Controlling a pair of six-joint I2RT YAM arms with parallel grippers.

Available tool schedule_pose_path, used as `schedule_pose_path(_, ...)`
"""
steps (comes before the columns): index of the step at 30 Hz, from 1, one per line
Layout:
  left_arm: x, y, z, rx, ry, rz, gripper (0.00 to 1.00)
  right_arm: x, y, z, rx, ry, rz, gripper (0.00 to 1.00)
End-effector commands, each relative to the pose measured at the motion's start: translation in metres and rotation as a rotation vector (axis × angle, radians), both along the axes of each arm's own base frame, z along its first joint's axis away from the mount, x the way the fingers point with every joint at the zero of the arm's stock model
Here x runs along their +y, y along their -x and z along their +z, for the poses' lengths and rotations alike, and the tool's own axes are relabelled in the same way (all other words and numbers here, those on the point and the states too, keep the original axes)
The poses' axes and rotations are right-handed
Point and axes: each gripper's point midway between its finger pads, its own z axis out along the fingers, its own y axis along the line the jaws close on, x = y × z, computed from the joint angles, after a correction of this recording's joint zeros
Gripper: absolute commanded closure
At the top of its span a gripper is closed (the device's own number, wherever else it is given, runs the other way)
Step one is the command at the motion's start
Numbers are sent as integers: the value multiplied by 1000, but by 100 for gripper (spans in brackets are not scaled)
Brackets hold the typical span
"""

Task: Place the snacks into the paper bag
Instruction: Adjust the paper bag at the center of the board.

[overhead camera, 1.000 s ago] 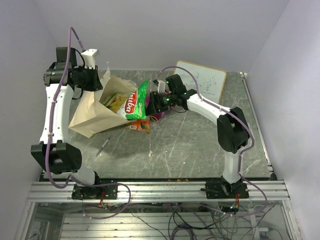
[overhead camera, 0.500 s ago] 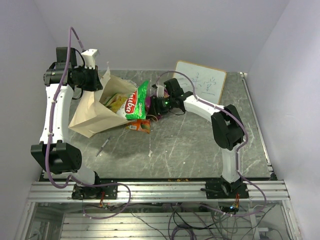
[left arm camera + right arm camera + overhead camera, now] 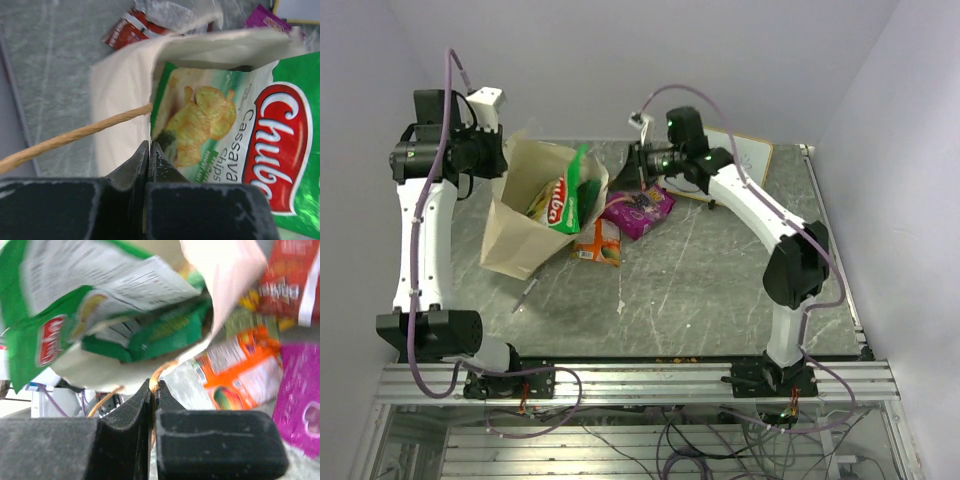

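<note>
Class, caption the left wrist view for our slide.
Left pincer shut on the paper bag, green cassava chips packet inside.

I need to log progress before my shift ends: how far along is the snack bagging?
Done: the green packet and at least one more sit inside the paper bag. In hand: the left gripper pinches the bag's rim and the right gripper its cord handle, holding it open. Left: the purple packet, orange packet and red packet lie on the table outside.
</note>
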Motion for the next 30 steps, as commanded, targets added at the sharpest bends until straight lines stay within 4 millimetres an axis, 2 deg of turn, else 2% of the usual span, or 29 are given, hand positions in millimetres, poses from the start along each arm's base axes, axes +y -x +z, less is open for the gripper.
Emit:
schedule_pose_path(1,14,13,85,-258,-70,60,93,-9,23,128,-241,-184,101,100)
schedule_pose_path(4,9,17,104,-303,-52,47,93,-19,29,168,-307,-242,97,100)
schedule_pose_path(6,0,18,109,-313,-14,12,93,-26,32,185,-336,-261,88,100)
schedule_pose_path(7,-7,18,108,-310,12,-17,93,-29,36,192,-349,-268,93,100)
schedule_pose_path(8,-14,18,107,-306,39,-44,93,-40,30,197,-365,-268,70,100)
schedule_pose_path(11,-43,18,106,-303,134,-136,93,-59,32,206,-409,-257,38,100)
schedule_pose_path(16,-107,25,111,-295,297,-298,93,-109,22,207,-462,-201,-107,100)
schedule_pose_path(21,-172,31,118,-271,418,-440,93,-153,9,182,-513,-53,-272,100)
schedule_pose_path(28,-281,43,96,-165,530,-633,93,-232,9,165,-597,154,-502,100)
schedule_pose_path(30,-316,55,90,-149,552,-691,93,-250,12,157,-591,198,-555,100)
